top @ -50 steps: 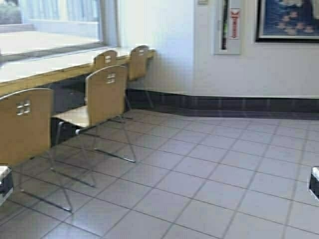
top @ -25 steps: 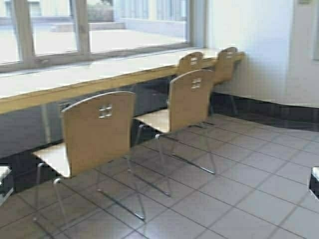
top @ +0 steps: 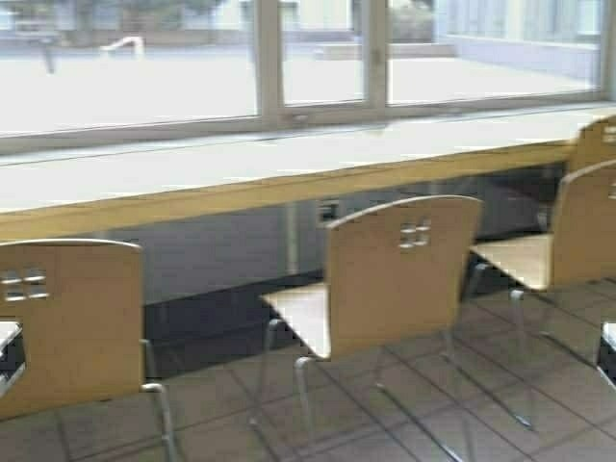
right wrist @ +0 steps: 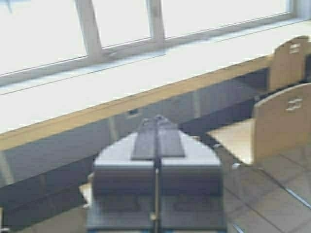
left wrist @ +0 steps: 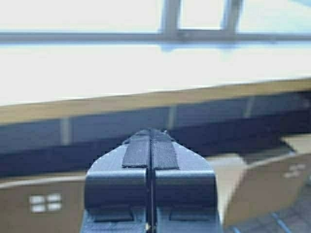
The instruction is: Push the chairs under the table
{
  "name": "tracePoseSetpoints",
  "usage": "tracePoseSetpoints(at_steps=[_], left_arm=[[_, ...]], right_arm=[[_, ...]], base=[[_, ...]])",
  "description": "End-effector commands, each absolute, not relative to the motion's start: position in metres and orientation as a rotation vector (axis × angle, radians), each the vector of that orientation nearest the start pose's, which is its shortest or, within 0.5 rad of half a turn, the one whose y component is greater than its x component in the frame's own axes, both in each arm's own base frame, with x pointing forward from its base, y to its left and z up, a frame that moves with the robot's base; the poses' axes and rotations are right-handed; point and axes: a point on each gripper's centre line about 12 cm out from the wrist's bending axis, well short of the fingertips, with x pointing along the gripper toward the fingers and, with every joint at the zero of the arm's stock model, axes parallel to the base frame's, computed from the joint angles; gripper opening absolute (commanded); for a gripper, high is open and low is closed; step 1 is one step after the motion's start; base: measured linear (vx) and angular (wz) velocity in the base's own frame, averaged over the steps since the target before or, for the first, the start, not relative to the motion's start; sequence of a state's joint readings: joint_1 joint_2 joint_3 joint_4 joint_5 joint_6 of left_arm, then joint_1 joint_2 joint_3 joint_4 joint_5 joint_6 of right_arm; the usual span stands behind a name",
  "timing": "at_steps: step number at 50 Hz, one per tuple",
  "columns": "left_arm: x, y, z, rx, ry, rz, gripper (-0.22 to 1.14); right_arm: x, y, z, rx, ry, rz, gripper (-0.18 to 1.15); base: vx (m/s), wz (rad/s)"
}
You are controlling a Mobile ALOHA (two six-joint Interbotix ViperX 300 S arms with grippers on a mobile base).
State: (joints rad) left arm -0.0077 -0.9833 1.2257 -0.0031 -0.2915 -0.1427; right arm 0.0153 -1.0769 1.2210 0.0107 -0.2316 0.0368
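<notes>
Three plywood chairs stand pulled out on the tiled floor (top: pixel 577 443) before the long worktop (top: pixel 241 178) beneath the windows (top: pixel 318 58): the middle chair (top: pixel 399 274) squarely ahead, the left chair (top: pixel 67 322) and the right chair (top: pixel 582 231) partly out of view, and a fourth chair (top: pixel 599 142) behind the right one, nearer the worktop. The left gripper (left wrist: pixel 150 148) and right gripper (right wrist: pixel 157 136) are held outside the high view, jaws clenched on nothing.
</notes>
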Motion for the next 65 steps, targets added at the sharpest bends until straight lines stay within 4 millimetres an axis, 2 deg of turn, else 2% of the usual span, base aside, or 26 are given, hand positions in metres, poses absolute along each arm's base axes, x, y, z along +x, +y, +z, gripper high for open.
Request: tracePoseSetpoints(at_steps=[1, 11, 19, 32, 38, 51, 61, 65], left_arm=[[0.197, -0.001, 0.275, -0.146, -0.032, -0.009, 0.03], [0.206, -0.001, 0.271, -0.15, 0.002, -0.007, 0.03], [0.214, -0.002, 0.263, -0.153, 0.048, -0.003, 0.03], [0.218, -0.002, 0.258, -0.164, 0.074, -0.001, 0.03], [0.219, -0.001, 0.256, -0.238, 0.084, 0.008, 0.03], [0.226, -0.001, 0.234, -0.347, 0.186, 0.03, 0.03], [0.236, -0.002, 0.216, -0.38, 0.289, 0.052, 0.03], [0.242, -0.009, 0.206, -0.427, 0.356, 0.043, 0.03]], right_arm=[[0.179, 0.006, 0.295, 0.051, -0.102, 0.036, 0.04], [0.19, 0.024, 0.296, 0.055, -0.066, 0.127, 0.04], [0.21, 0.038, 0.284, 0.047, 0.034, 0.177, 0.04], [0.227, 0.041, 0.27, 0.041, 0.139, 0.175, 0.04], [0.232, 0.045, 0.259, 0.05, 0.21, 0.179, 0.04], [0.248, 0.072, 0.248, 0.101, 0.306, 0.253, 0.04], [0.258, 0.08, 0.223, 0.184, 0.456, 0.235, 0.04], [0.26, 0.085, 0.209, 0.246, 0.531, 0.217, 0.04]], base=[[0.27, 0.68], [0.24, 0.59], [0.21, 0.43], [0.18, 0.27], [0.18, 0.21], [0.17, 0.12], [0.14, 0.08], [0.13, 0.1]])
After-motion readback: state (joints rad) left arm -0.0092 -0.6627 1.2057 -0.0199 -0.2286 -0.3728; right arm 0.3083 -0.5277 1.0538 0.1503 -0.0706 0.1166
